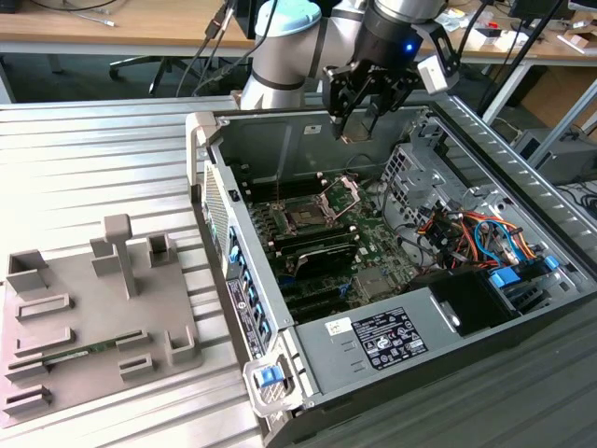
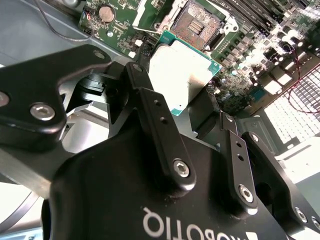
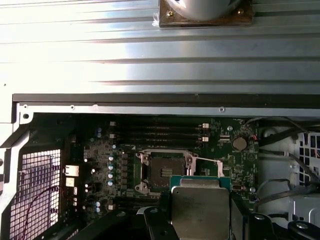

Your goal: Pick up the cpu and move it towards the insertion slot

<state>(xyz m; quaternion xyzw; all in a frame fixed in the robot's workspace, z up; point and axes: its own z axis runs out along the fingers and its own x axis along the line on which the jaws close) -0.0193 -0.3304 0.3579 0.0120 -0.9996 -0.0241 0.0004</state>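
The gripper [image 1: 359, 126] is clamped on the cpu [image 2: 181, 74], holding it above the motherboard [image 1: 373, 252], near the open insertion slot [image 3: 162, 172].

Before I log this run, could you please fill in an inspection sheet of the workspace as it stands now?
Surface: ribbed metal table, carrying an open computer case.
Job's things: cpu held in the air above the motherboard; insertion slot open, retaining plate raised, socket empty.
Clutter: grey plastic tray at the exterior view's left, a green memory stick lying in it.
Grippers: gripper shut on the cpu.
Cables: orange and blue cables inside the case.
Surroundings: wooden desks behind.
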